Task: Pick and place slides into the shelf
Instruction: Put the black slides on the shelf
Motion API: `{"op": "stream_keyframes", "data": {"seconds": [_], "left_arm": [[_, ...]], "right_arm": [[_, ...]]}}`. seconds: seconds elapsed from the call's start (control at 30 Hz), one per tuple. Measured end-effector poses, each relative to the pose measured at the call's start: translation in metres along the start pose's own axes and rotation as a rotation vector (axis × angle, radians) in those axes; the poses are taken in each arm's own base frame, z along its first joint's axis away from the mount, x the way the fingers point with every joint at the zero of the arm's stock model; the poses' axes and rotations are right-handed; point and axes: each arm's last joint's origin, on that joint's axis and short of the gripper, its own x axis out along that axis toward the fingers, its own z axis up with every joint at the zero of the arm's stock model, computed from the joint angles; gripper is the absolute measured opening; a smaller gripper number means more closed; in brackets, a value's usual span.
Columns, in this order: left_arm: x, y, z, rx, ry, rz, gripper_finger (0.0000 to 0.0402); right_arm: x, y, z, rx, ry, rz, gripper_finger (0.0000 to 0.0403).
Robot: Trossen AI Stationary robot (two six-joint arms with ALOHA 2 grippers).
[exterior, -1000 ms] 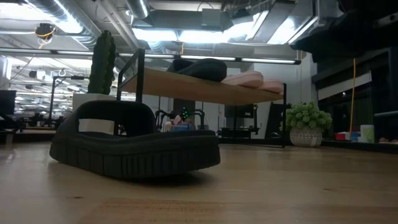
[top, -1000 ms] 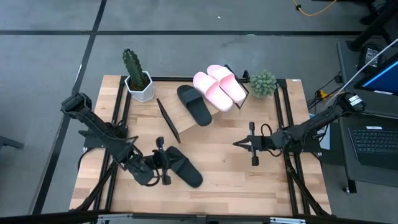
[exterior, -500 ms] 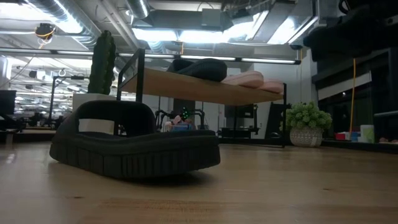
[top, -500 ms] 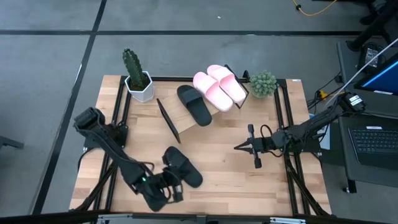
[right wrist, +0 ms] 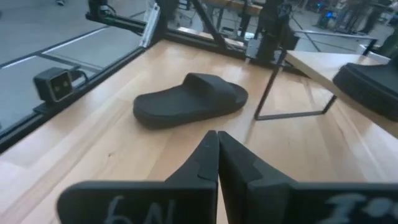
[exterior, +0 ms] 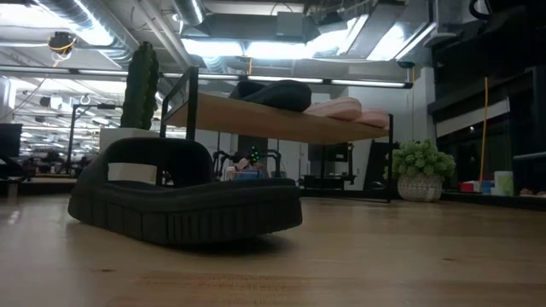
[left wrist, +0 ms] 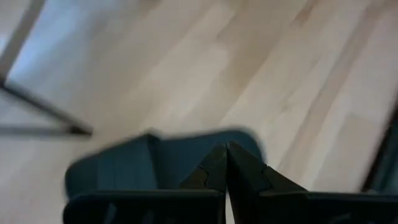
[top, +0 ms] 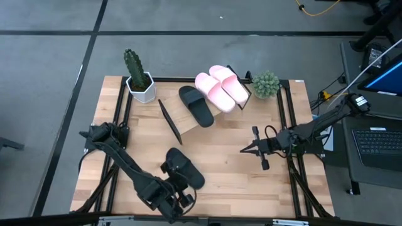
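Note:
One black slide (top: 183, 168) lies flat on its sole on the wooden table, left of centre; it also shows in the low view (exterior: 183, 192) and in the right wrist view (right wrist: 189, 99). The slanted shelf (top: 182, 122) at the back carries another black slide (top: 196, 105) and two pink slides (top: 220, 88). My left gripper (top: 183, 198) is shut and hovers near the table's near edge, just in front of the lying slide. My right gripper (top: 244, 150) is shut and points level toward that slide from the right, well away from it.
A cactus in a white pot (top: 138, 78) stands at the far left corner and a round green plant (top: 265, 85) at the far right. Black frame rails (top: 286, 119) run along both table sides. Bare wood lies between the lying slide and my right gripper.
My left gripper has swung from beside the lying slide's left side toward the table's near edge and a little rightward, rolling and tipping as it went. It stayed shut. The slide has kept its place.

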Motion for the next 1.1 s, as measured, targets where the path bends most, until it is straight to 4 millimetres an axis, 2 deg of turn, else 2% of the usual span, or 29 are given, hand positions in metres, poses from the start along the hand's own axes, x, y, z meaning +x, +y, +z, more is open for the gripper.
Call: {"op": "stream_keyframes", "data": {"seconds": [0.2,0.5,0.77,1.1], "left_arm": [[0.018,0.007,-0.003,-0.057,0.189,0.103,0.0],[0.036,0.011,0.008,-0.11,0.266,0.127,0.0],[0.038,0.012,0.01,-0.079,0.276,0.125,0.0],[0.038,0.012,0.01,-0.131,0.272,0.132,0.0]], "right_arm": [[-0.003,-0.001,-0.006,-0.016,0.066,0.014,0.001],[-0.002,-0.006,-0.01,-0.012,0.106,-0.025,0.0004],[-0.003,-0.005,-0.012,-0.014,0.123,-0.023,0.0019],[-0.003,-0.005,-0.012,-0.014,0.126,-0.023,0.0006]]}}
